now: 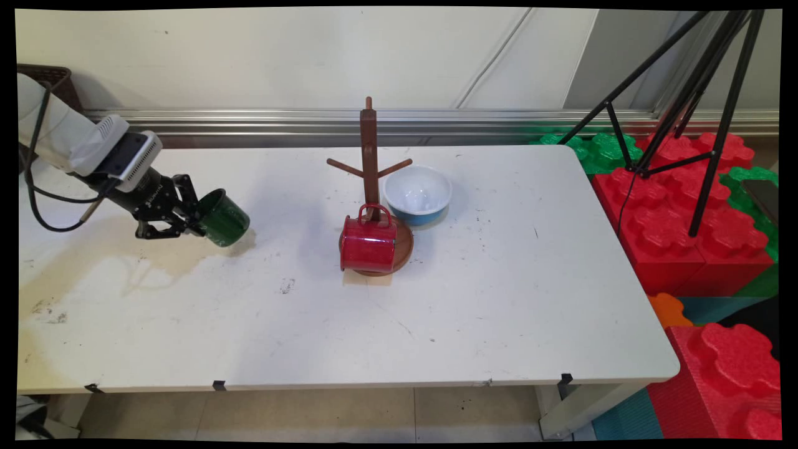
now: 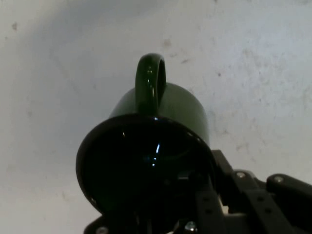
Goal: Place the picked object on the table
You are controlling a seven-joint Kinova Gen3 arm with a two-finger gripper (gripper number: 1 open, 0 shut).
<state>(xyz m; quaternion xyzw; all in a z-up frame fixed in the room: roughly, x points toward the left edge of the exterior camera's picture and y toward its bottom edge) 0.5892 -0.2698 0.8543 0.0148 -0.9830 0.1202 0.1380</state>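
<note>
Black two-finger gripper (image 1: 198, 219) clamped on rim of glossy dark-green enamel mug (image 1: 223, 217), tilted above scuffed white table (image 1: 499, 299); farther right, red metal mug (image 1: 369, 243) hanging by handle on wooden peg stand (image 1: 370, 163), beside white-lined blue bowl (image 1: 417, 194).

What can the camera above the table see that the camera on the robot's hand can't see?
Only the main view shows the red mug hanging on the wooden mug tree, the white and blue bowl beside it, and the red and green blocks past the table's right end. Only the hand view looks into the green mug's dark mouth and straight at its handle. Both show that mug in the gripper, above the white table.
</note>
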